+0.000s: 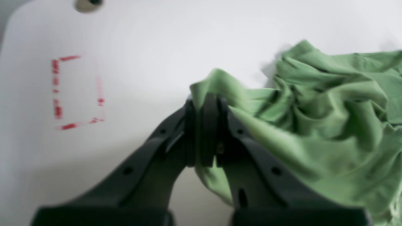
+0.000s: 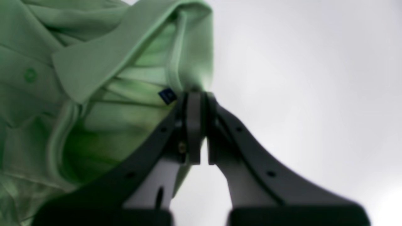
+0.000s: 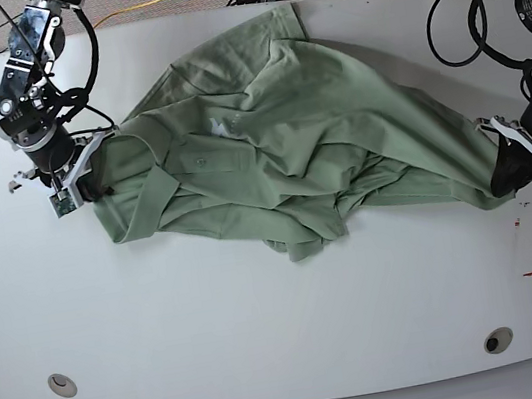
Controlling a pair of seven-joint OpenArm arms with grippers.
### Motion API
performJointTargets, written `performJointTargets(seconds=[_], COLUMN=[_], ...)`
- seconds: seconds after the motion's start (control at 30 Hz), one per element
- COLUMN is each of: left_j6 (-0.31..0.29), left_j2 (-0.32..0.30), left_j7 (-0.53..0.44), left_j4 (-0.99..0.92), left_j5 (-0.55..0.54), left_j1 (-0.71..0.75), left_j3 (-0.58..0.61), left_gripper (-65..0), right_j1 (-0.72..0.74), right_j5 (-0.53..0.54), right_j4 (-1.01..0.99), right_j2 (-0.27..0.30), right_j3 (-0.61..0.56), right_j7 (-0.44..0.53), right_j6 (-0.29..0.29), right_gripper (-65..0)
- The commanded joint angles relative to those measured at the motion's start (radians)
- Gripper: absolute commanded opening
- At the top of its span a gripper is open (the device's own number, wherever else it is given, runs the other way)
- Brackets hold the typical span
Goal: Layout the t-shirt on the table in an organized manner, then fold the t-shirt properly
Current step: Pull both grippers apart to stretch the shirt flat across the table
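White table (image 3: 265, 321) bears the rumpled t-shirt (image 3: 278, 147), both grippers (image 1: 204, 131) (image 2: 196, 125) seemingly clamped on its edges.

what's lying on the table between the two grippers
Only the t-shirt, bunched and wrinkled, stretching from the right gripper to the left gripper, both shut on it. The base view shows this.
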Motion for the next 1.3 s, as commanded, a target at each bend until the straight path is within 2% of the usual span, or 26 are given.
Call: performJointTargets(seconds=[0.0, 0.2, 0.57, 0.77, 0.83, 0.93, 1.0, 1.07, 1.1, 1.13, 1.2, 1.23, 1.27], left_j6=[-0.001, -0.001, -0.001, -0.001, -0.001, -0.001, -0.001, -0.001, -0.001, -0.001, -0.001, -0.001, -0.001], left_j2=[-0.018, -0.025, -0.024, -0.019, -0.018, -0.013, 0.005, 0.016, 0.016, 0.016, 0.018, 0.018, 0.018], left_j7=[-0.003, 0.0, 0.0, 0.0, -0.002, -0.002, -0.002, 0.0, 0.0, 0.0, 0.0, 0.0, 0.0], left_j4=[0.013, 0.01, 0.01, 0.01, 0.01, 0.01, 0.011, 0.013, 0.013, 0.013, 0.013, 0.013, 0.013], left_j5=[-0.009, -0.007, -0.007, -0.007, -0.007, -0.007, -0.007, -0.007, -0.007, -0.007, -0.007, -0.007, -0.007], left_j1=[-0.008, 0.027, 0.152, 0.212, 0.224, 0.227, 0.227, 0.227, 0.227, 0.227, 0.227, 0.225, 0.225], left_j3=[-0.026, -0.067, -0.184, -0.217, -0.217, -0.216, -0.216, -0.216, -0.216, -0.214, -0.213, -0.207, -0.201], left_gripper=[-65.0, -65.0, -65.0, -65.0, -65.0, -65.0, -65.0, -65.0, -65.0, -65.0, -65.0, -65.0, -65.0], right_j1=[0.025, 0.054, 0.094, 0.109, 0.109, 0.112, 0.114, 0.109, 0.108, 0.099, 0.08, 0.074, 0.068], right_j5=[0.006, 0.007, 0.006, 0.004, 0.004, 0.006, 0.004, 0.004, 0.004, 0.006, 0.013, 0.015, 0.015], right_j4=[-0.003, -0.069, -0.174, -0.211, -0.211, -0.206, -0.198, -0.165, -0.152, -0.119, -0.079, -0.05, -0.025], right_j2=[0.027, 0.082, 0.133, 0.131, 0.13, 0.114, 0.094, 0.084, 0.081, 0.078, 0.062, 0.051, 0.042], right_j3=[0.017, 0.053, 0.073, 0.073, 0.072, 0.07, 0.07, 0.072, 0.072, 0.072, 0.072, 0.072, 0.072], right_j7=[0.017, 0.017, 0.023, 0.059, 0.066, 0.065, 0.065, 0.063, 0.063, 0.062, 0.046, 0.034, 0.023], right_j6=[-0.002, -0.002, -0.002, -0.002, -0.002, -0.002, -0.002, -0.002, -0.002, -0.002, -0.002, -0.002, -0.002], right_gripper=[-64.8, -64.8, -64.8, -64.5, -62.5, -52.6, -42.2, -28.1, -23.1, -14.0, -3.3, 0.0, 0.0])
